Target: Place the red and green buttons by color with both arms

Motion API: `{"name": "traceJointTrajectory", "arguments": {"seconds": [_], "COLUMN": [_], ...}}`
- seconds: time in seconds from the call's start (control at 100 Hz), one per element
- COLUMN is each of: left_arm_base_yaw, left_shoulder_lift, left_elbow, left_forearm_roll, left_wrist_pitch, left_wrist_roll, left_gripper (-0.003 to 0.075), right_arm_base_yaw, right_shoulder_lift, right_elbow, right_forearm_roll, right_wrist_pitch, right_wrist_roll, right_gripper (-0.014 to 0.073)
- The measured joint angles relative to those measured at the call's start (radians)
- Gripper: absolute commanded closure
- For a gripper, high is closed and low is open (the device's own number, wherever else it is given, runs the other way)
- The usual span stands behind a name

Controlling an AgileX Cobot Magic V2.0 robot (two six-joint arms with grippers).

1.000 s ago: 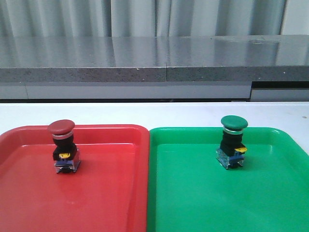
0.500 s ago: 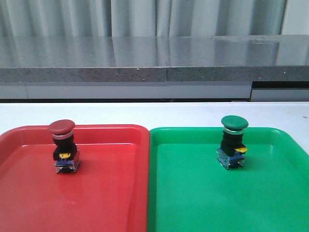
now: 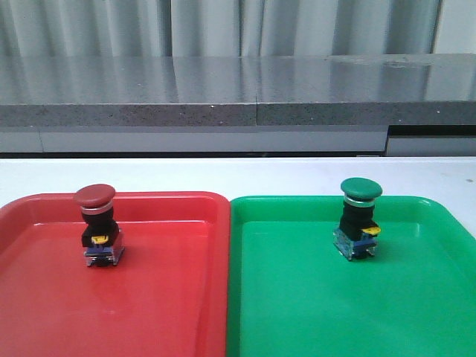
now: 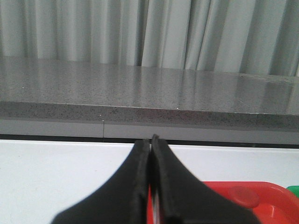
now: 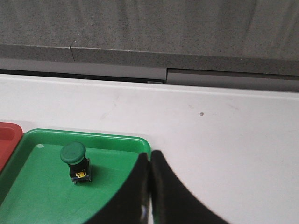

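Note:
The red button (image 3: 98,227) stands upright in the red tray (image 3: 163,297), toward its far left. The green button (image 3: 358,219) stands upright in the green tray (image 3: 312,305), toward its far right; the right wrist view also shows the green button (image 5: 75,163) in the green tray (image 5: 37,196). Neither arm appears in the front view. My left gripper (image 4: 150,140) is shut with nothing held, pulled back above the near left of the red tray (image 4: 275,200), where the red button's cap (image 4: 245,196) shows. My right gripper (image 5: 149,154) is shut and empty, pulled back on the near side in line with the green tray's right edge.
The two trays lie side by side on a white table (image 3: 238,175). Behind the table runs a grey speckled ledge (image 3: 238,93) with pale curtains (image 3: 223,26) above it.

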Motion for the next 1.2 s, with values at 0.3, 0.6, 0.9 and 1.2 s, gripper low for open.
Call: {"name": "traceJointTrajectory", "arguments": {"seconds": [0.3, 0.6, 0.9, 1.2], "left_arm_base_yaw": [0.000, 0.000, 0.000, 0.000], "left_shoulder_lift": [0.000, 0.000, 0.000, 0.000], "left_elbow": [0.000, 0.000, 0.000, 0.000], "left_forearm_roll": [0.000, 0.000, 0.000, 0.000], "left_wrist_pitch": [0.000, 0.000, 0.000, 0.000], "left_wrist_roll": [0.000, 0.000, 0.000, 0.000], "left_gripper": [0.0739, 0.0739, 0.0739, 0.0739], "right_arm_base_yaw": [0.000, 0.000, -0.002, -0.002], "right_shoulder_lift": [-0.152, -0.408, -0.452, -0.452], "right_elbow": [0.213, 0.487, 0.636, 0.650], "right_forearm_roll": [0.000, -0.002, 0.003, 0.006], "right_wrist_pitch": [-0.206, -0.347, -0.463, -0.515], "right_wrist_roll": [0.000, 0.000, 0.000, 0.000], "right_gripper": [0.0662, 0.0662, 0.0662, 0.0662]}}
